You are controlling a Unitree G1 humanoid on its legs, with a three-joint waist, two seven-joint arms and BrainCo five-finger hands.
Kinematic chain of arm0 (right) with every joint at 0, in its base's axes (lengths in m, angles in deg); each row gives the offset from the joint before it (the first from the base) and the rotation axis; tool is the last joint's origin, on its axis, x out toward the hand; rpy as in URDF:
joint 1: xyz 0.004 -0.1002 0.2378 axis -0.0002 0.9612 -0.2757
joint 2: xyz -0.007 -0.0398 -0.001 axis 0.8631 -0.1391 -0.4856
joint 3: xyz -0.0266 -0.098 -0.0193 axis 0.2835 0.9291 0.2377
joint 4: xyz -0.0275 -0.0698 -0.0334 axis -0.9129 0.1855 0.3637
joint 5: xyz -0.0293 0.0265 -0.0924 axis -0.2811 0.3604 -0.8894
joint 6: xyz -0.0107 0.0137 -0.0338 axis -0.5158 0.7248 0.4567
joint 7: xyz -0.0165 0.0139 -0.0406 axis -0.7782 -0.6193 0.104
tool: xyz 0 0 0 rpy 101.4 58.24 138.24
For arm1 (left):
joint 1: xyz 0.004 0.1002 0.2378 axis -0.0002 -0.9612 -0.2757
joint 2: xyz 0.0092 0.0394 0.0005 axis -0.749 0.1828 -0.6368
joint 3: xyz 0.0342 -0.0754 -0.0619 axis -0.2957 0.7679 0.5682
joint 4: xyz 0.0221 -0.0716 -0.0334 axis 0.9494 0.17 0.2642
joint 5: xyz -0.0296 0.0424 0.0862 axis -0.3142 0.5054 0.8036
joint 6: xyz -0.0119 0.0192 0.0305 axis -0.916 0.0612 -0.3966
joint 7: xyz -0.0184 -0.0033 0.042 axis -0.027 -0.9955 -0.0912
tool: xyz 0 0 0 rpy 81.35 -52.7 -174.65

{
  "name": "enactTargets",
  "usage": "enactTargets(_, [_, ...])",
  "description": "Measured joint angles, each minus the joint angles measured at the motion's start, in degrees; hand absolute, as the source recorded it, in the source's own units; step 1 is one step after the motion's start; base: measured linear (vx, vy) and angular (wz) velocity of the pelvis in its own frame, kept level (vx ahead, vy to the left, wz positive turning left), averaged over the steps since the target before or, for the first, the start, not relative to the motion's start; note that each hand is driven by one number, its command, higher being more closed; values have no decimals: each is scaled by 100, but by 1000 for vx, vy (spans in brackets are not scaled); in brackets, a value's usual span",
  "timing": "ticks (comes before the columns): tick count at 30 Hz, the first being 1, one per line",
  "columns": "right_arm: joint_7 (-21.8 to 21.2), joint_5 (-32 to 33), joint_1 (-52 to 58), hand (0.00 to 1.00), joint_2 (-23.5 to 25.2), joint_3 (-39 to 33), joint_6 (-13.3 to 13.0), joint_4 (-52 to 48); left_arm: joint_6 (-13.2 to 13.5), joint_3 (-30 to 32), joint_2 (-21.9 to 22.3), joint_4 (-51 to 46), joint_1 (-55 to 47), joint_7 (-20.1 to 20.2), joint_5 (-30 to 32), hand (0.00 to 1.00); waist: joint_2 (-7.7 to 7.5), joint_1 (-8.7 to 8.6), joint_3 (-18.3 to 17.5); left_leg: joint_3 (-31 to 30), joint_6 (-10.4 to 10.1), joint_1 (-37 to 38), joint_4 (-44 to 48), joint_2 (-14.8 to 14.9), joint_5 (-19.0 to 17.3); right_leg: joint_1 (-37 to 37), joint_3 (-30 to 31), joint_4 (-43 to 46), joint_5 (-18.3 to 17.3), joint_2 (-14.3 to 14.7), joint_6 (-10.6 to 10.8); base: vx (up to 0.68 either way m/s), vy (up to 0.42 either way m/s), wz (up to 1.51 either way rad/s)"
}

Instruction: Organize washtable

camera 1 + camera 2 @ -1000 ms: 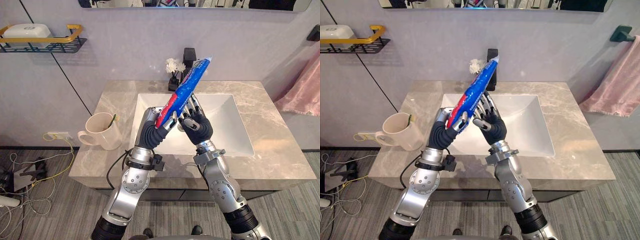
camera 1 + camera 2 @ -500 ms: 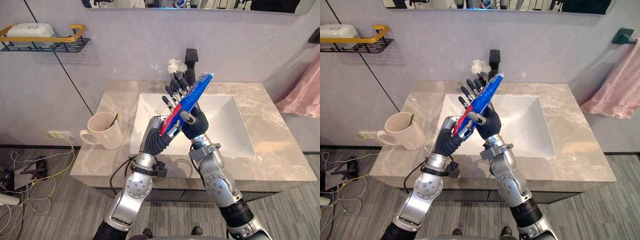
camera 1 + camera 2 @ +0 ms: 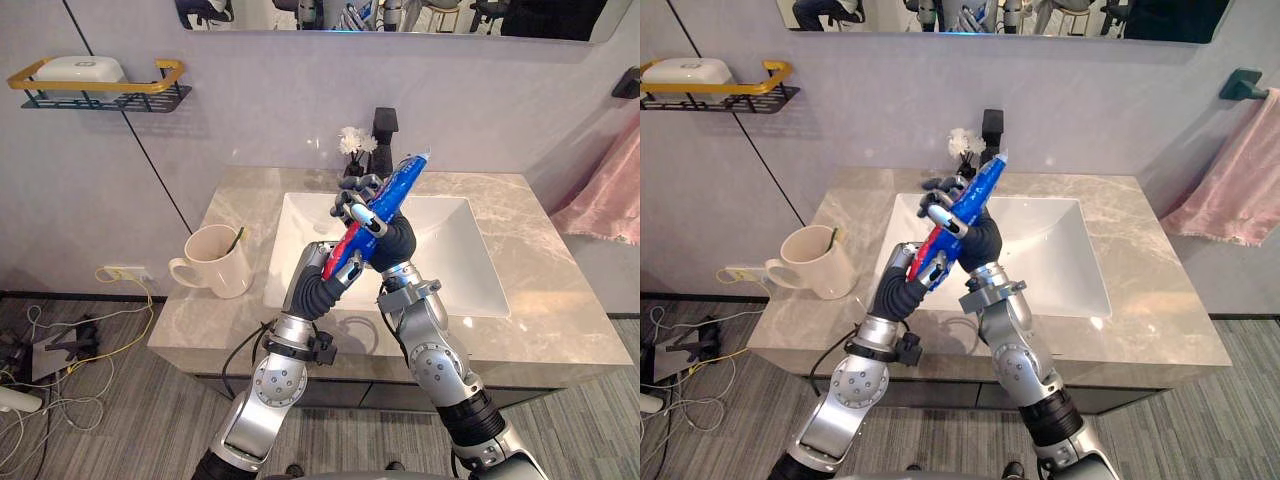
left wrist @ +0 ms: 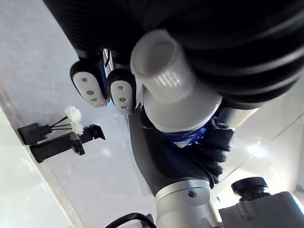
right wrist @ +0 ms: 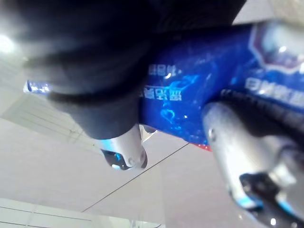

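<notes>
A blue and red toothpaste tube is held slanted above the sink, its flat end pointing up toward the wall. My left hand is shut on the tube's lower red end; in the left wrist view the white cap sticks out past its fingers. My right hand is wrapped round the tube's middle, with its fingers curled over the blue part. Close up in the right wrist view, the blue tube lies under those curled fingers.
A cream mug with something in it stands on the counter left of the sink. A black faucet and a small white flower are at the back. A wall shelf carries a soap dish. A pink towel hangs at the right.
My right hand, open beside the tube a second ago, has come up behind it and curled its fingers round its middle. The left hand has kept its hold on the lower end.
</notes>
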Motion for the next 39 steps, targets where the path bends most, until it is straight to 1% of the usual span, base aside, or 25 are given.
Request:
enactTargets(9, [-7, -25, -4, 100, 2, 3, 85, 0, 1, 36, 17, 44, -67, -7, 3, 100, 0, -3, 0, 2, 0, 10, -17, -2, 0, 1, 8, 1, 1, 0, 2, 0, 0, 0])
enactTargets(10, [-11, -27, -4, 100, 2, 3, 89, 0, 1, 39, 18, 41, -73, -8, 3, 0, 0, -2, 0, 2, 0, 14, -19, -2, 0, 3, 9, 1, 1, 0, 2, 0, 0, 0])
enactTargets(14, [-30, -45, -5, 100, 0, -36, 86, 0, 0, 57, 12, 32, -141, -13, 7, 0, 0, -3, 0, 12, 0, 47, -36, -2, 1, 18, 10, 0, 1, 0, 2, 0, 0, 0])
enactTargets(20, [-29, -130, -7, 100, 17, -390, 51, -4, -1, 167, 10, -67, -216, -12, 42, 0, 0, -3, 0, 16, 4, 84, -83, -5, 17, 31, 9, 0, 1, 0, 2, 0, 0, 0])
enactTargets(25, [-29, -151, -7, 100, 6, -639, -25, -16, 5, 464, -21, -608, -257, -22, 47, 0, 1, -7, 1, 16, 3, 90, -83, -5, 16, 39, 10, 0, 1, 0, 2, 0, 0, 0])
enactTargets(30, [-34, -152, -7, 100, -20, -711, -60, -120, 21, 606, -193, -1002, -449, -20, 61, 0, 2, -3, 1, 13, 3, 93, -82, -5, 16, 46, 9, 0, 1, -1, 2, 0, 0, 0])
enactTargets(34, [-41, -247, -6, 100, -38, -760, -60, -121, 62, 1034, -221, -1346, -555, -42, 64, 0, 4, -7, 3, 13, 3, 94, -81, -4, 15, 51, 8, 0, 1, -1, 2, 0, 0, 0])
enactTargets(39, [-48, -307, -2, 100, -43, -947, -61, -128, 129, 1581, -217, -1886, -708, -271, 59, 0, 10, 5, 6, 3, 2, 93, -81, -4, 15, 59, 3, 1, -1, -3, 3, 0, 0, 0])
